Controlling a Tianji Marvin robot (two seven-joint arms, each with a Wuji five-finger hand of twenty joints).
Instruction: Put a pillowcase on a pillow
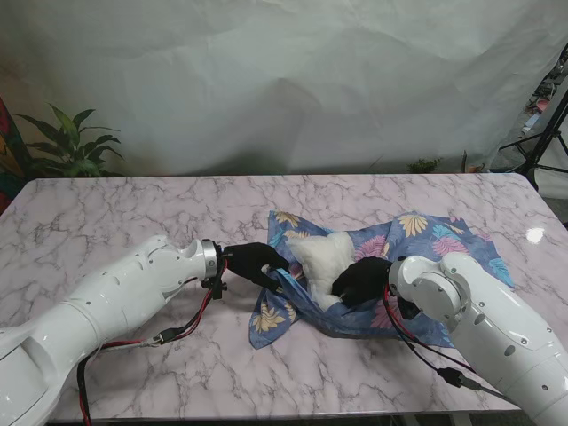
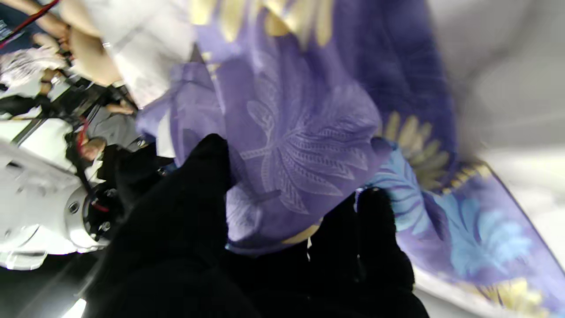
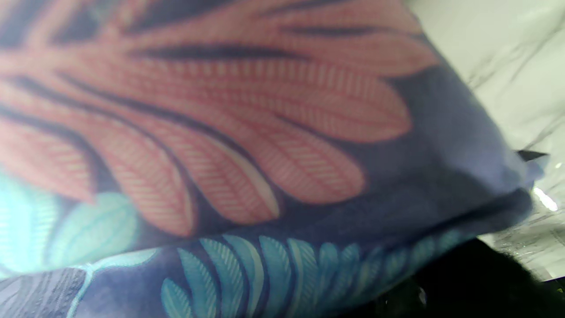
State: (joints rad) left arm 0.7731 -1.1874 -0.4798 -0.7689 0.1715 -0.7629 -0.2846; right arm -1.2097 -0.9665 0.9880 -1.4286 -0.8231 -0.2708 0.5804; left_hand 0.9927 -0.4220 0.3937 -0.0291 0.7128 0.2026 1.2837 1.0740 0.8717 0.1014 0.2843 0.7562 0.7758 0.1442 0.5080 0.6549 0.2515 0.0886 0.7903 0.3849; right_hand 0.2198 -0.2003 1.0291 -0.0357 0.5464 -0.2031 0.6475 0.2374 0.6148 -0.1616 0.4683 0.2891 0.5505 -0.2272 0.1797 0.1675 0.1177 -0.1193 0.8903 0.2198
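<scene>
Left hand [image 1: 256, 263] pinches the pillowcase [image 1: 426, 244] edge; right hand [image 1: 362, 280] grips pillow [image 1: 324, 257].

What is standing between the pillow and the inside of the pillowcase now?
Nothing visible. The white pillow already sits partly in the floral pillowcase, whose opening the left hand grips; the right hand is at the pillow.

A white marble-patterned rectangular table [image 1: 106, 222] carries a crumpled blue floral fabric pillowcase [image 1: 426, 240], lying right of the table's centre.
</scene>
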